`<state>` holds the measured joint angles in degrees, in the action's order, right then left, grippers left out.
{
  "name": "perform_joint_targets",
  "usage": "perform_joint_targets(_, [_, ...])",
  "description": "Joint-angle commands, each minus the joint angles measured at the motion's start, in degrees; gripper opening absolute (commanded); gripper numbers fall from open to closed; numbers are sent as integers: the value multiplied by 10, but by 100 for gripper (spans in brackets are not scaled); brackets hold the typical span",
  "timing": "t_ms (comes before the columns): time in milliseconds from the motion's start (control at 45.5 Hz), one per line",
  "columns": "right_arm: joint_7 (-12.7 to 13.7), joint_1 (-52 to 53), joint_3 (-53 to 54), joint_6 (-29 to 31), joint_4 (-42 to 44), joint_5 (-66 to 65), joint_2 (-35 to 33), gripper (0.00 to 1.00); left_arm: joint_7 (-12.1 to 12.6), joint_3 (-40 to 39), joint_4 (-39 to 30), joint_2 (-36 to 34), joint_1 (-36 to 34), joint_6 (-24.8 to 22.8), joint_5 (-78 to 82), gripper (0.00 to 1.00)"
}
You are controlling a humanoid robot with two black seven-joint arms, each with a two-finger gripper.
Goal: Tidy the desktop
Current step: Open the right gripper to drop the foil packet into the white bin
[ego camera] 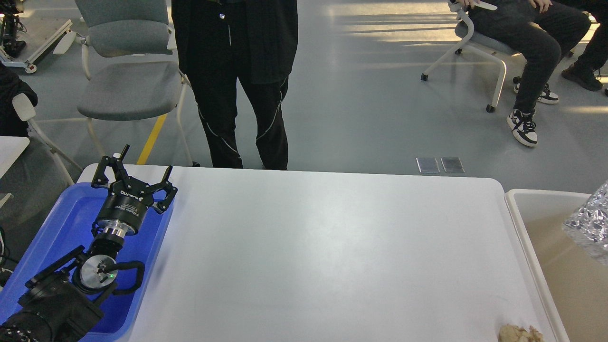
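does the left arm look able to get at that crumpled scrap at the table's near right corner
Probably not easily: the left claw is open over the blue tray, the whole desktop away from the scrap, though nothing blocks the way.

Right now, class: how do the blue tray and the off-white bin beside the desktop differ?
The blue tray sits at the desktop's left edge; the off-white bin at its right. The left tool hovers open over the tray; crinkled silver foil shows over the bin. Both are rimmed containers.
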<state>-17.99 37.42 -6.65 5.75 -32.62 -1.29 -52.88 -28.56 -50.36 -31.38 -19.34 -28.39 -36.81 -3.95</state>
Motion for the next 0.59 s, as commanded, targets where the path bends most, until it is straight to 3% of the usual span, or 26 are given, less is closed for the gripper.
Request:
perform_joint_targets(0, [6,-87,80,-4,104,26,90,0,0,0,0,0,0,0,0,100])
perform_joint_targets(374, [41,-117,153,-5,299,27,236,0,0,0,0,0,0,1,0,100])
perform_joint_targets(572, [59,-115,204,-35,340,27,279,0,0,0,0,0,0,0,0,100])
